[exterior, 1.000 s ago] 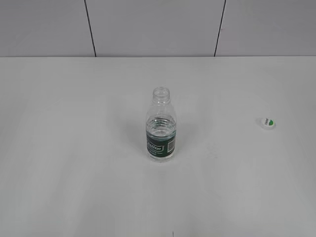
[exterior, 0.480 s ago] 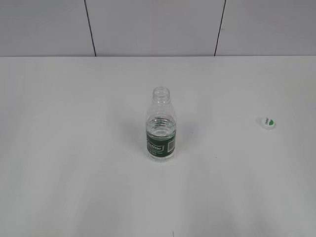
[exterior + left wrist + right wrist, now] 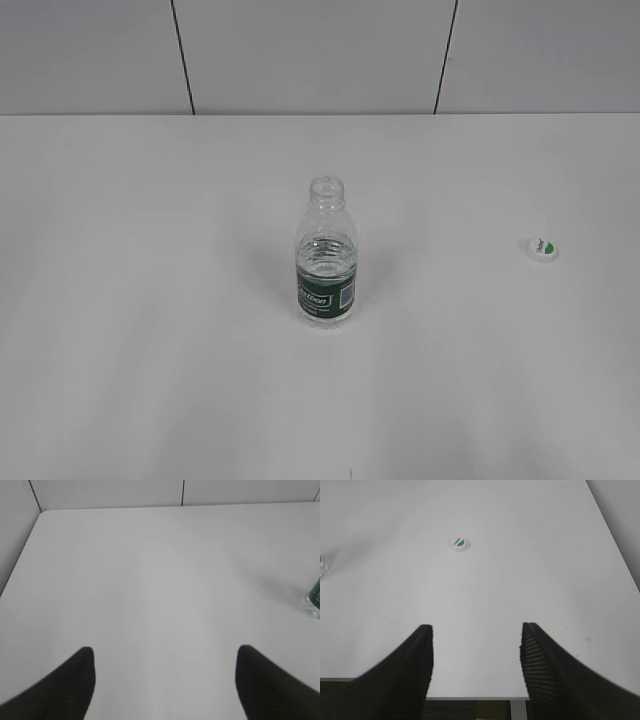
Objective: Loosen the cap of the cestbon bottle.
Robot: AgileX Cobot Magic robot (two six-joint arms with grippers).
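Note:
The cestbon bottle (image 3: 326,256) stands upright in the middle of the white table, its neck bare, with a dark green label low on its body. Only a sliver of the bottle (image 3: 315,597) shows at the right edge of the left wrist view. The white cap (image 3: 541,249) with its green mark lies flat on the table far to the right, apart from the bottle; the cap (image 3: 458,543) also shows well ahead of my right gripper (image 3: 477,631). That gripper is open and empty over the table's near edge. My left gripper (image 3: 165,655) is open and empty too, above bare table.
The white table (image 3: 150,300) runs back to a grey panelled wall (image 3: 310,50). In the right wrist view the table's front edge (image 3: 475,698) lies just under the fingers, with floor beyond. Neither arm appears in the exterior view.

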